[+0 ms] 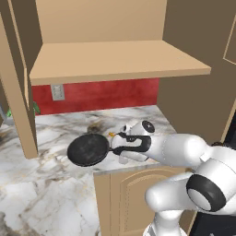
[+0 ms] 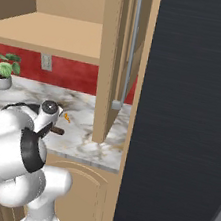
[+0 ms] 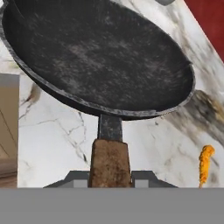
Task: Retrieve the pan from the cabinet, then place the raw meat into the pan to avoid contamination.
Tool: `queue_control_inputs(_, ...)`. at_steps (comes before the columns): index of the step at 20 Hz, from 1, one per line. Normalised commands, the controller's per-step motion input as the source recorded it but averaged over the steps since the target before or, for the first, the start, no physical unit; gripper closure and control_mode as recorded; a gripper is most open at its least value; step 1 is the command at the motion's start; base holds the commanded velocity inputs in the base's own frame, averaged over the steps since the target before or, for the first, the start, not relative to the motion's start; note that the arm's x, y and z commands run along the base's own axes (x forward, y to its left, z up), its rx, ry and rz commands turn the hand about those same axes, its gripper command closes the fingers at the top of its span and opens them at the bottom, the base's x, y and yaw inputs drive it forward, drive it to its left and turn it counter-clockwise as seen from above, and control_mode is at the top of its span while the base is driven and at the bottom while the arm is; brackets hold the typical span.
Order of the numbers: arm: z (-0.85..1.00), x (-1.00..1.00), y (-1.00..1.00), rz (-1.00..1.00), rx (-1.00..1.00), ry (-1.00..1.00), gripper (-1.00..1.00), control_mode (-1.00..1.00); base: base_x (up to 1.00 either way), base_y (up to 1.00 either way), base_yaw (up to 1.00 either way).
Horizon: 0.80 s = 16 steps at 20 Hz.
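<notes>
The round black pan (image 1: 88, 150) with its mottled grey inside (image 3: 100, 57) hangs level just over the marble counter (image 1: 55, 138), near its front edge. My gripper (image 1: 113, 146) (image 3: 110, 177) is shut on the pan's short brown handle (image 3: 109, 162) (image 2: 57, 131). Above and behind it the tan cabinet stands open, its plain wooden shelf (image 1: 115, 60) bare. One cabinet door (image 2: 108, 56) with a silver bar handle (image 2: 129, 44) juts out at the right, the other door (image 1: 18, 101) at the left. The raw meat is on the counter by the pan.
The raw meat, a small orange bit (image 3: 205, 164) (image 1: 110, 134), lies on the counter by the pan. A dark smudge (image 1: 94, 126) marks the marble behind it. A potted plant (image 2: 2, 70) stands at the red backsplash (image 1: 101, 94). A black fridge (image 2: 187, 119) walls off the right. An arched cupboard door (image 1: 133, 198) sits below.
</notes>
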Motion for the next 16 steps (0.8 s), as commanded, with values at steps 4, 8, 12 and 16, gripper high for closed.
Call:
queue_control_inputs(4,-0.27,0.40,0.00,-0.01,0.00,0.00,1.00,-1.00,0.00,0.00,0.00)
queue_control_inputs(8,-0.28,0.39,0.02,-0.01,0.00,0.00,1.00,-1.00,0.00,0.00,0.00)
queue_control_inputs(12,-0.30,0.36,0.02,-0.01,0.00,0.00,1.00,-1.00,0.00,0.00,0.00)
queue_control_inputs(16,-0.30,0.33,0.03,-0.01,0.00,0.00,1.00,-1.00,0.00,0.00,0.00)
